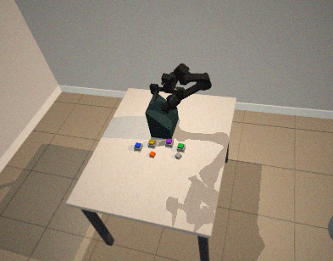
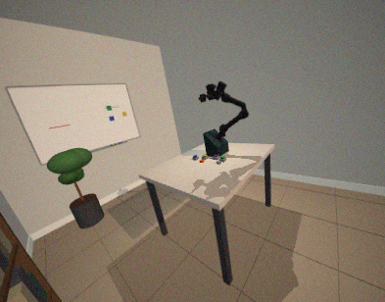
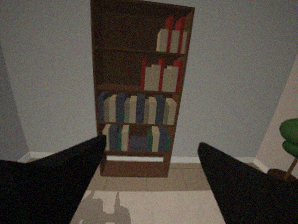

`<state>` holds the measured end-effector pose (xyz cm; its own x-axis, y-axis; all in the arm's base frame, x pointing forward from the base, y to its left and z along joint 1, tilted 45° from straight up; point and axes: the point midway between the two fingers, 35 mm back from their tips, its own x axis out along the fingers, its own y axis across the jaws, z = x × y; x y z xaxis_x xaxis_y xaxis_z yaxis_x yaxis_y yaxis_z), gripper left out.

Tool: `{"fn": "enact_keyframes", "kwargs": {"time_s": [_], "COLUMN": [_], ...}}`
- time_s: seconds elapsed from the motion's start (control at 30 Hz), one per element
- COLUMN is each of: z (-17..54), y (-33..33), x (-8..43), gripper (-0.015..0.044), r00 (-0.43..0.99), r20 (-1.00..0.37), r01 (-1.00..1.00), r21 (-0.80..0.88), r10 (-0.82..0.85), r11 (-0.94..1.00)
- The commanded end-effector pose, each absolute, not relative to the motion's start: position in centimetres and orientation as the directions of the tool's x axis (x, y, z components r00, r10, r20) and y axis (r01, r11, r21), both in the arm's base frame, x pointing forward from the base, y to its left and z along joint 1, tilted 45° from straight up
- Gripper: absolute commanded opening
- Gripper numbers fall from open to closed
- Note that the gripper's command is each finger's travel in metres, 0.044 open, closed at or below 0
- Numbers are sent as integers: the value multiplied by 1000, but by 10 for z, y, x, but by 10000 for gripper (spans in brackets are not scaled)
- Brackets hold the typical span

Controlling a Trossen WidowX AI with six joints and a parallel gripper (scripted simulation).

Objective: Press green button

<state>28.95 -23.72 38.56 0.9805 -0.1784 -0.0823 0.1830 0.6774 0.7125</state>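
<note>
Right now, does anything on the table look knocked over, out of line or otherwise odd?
Nothing stands out. The four buttons sit in a row, green button at the end, with the orange block and grey block in front. The open, empty pincer is raised high, touching nothing.

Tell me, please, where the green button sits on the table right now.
In the top view the green button is at the right end of the row of four buttons, beside the purple button, with a small grey block just in front of it.

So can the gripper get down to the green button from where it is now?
Probably yes. The gripper is open, holds nothing, and hangs high above the base. The green button sits at the end of the row, nothing over it; the purple button and grey block lie close by.
</note>
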Motion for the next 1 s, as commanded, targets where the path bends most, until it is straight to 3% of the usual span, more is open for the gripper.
{"fn": "enact_keyframes", "kwargs": {"time_s": [0.0, 0.37, 0.73, 0.97], "z": [326, 200, 110, 108], "y": [-197, -63, 70, 74], "x": [317, 325, 230, 224], "gripper": [400, 400, 400, 400], "r00": [971, 730, 153, 121], "r20": [-238, -553, -703, -704], "r01": [195, 192, 113, 108], "r21": [733, 730, 711, 711], "r10": [-22, 401, 695, 700], "r11": [652, 656, 694, 695]}}
